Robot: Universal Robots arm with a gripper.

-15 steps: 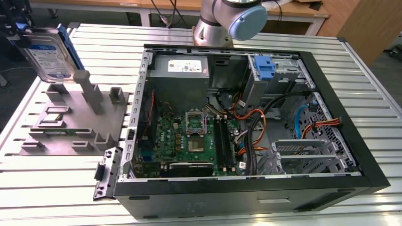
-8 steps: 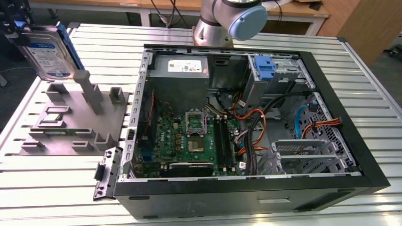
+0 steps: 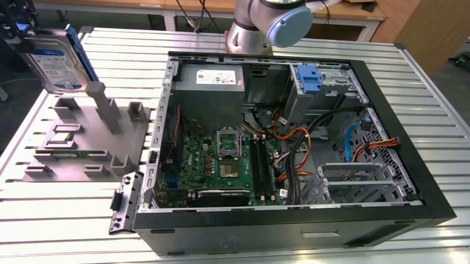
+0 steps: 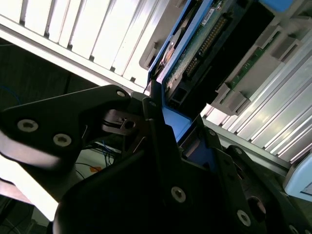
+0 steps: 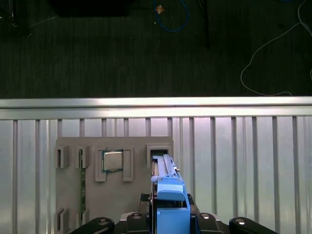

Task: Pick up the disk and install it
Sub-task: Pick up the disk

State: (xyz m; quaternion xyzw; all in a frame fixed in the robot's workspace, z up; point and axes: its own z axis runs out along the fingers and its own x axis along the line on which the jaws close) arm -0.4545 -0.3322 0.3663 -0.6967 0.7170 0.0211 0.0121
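Observation:
The disk [image 3: 53, 59], a silver-grey drive with a white and blue label in a blue carrier, hangs tilted above the grey fixture plate [image 3: 88, 148] at the exterior view's left. My gripper [image 3: 21, 32] is shut on the disk's upper end at the picture's edge. In the second wrist view the black fingers [image 4: 156, 122] clamp the blue carrier, and the disk [image 4: 204, 48] shows its green board and connector. In the first wrist view the disk [image 5: 168, 192] stands edge-on between the gripper [image 5: 168, 219] jaws, above an empty slot in the fixture plate [image 5: 131, 195].
An open computer case [image 3: 433, 203] lies on the slatted metal table [image 3: 59, 220], with motherboard, cables and a drive cage with an upright blue latch [image 3: 311, 82] at its far corner. The arm's base [image 3: 268, 25] stands behind it. The fixture holds a processor chip [image 5: 112, 160] and a memory stick.

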